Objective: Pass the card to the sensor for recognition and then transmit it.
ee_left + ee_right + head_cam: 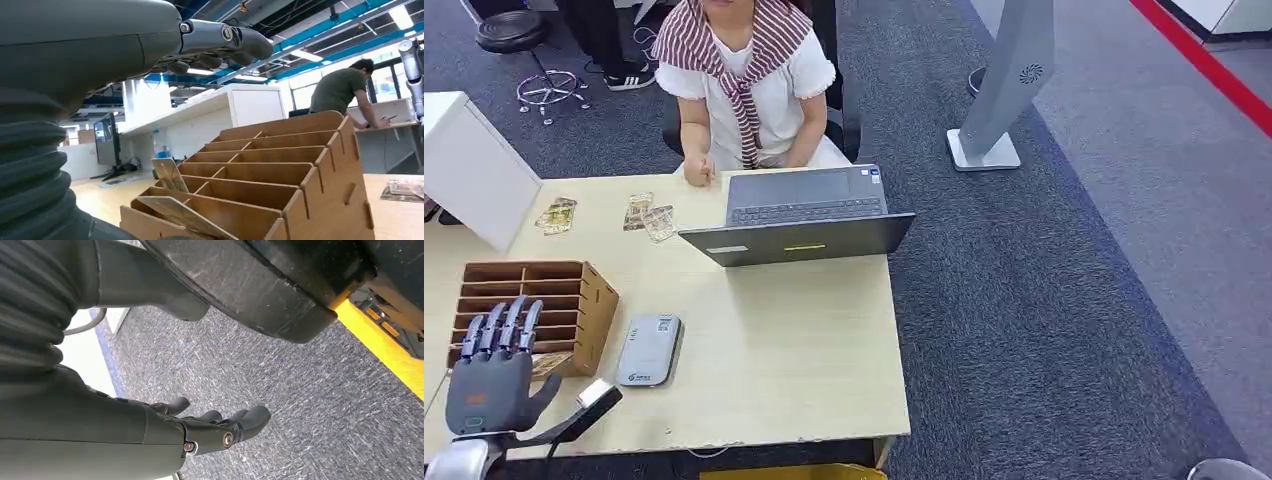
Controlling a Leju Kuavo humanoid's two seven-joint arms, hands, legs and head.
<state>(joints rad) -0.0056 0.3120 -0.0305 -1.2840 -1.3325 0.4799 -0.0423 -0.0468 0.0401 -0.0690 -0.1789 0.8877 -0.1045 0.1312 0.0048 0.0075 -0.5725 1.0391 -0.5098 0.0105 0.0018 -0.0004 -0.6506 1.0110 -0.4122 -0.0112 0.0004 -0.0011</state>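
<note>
My left hand hovers with its fingers straight and apart at the near end of a wooden slotted rack, holding nothing. The left wrist view looks along this rack from under my left hand; two cards lean in its nearest slots. A grey card sensor lies flat on the table just right of the rack. My right hand hangs over grey carpet with its fingers loosely extended and nothing in them.
A person sits at the far side of the table behind an open laptop. Loose cards and another small pile lie near the far edge. A white cabinet stands at the left, a grey floor stand at the right.
</note>
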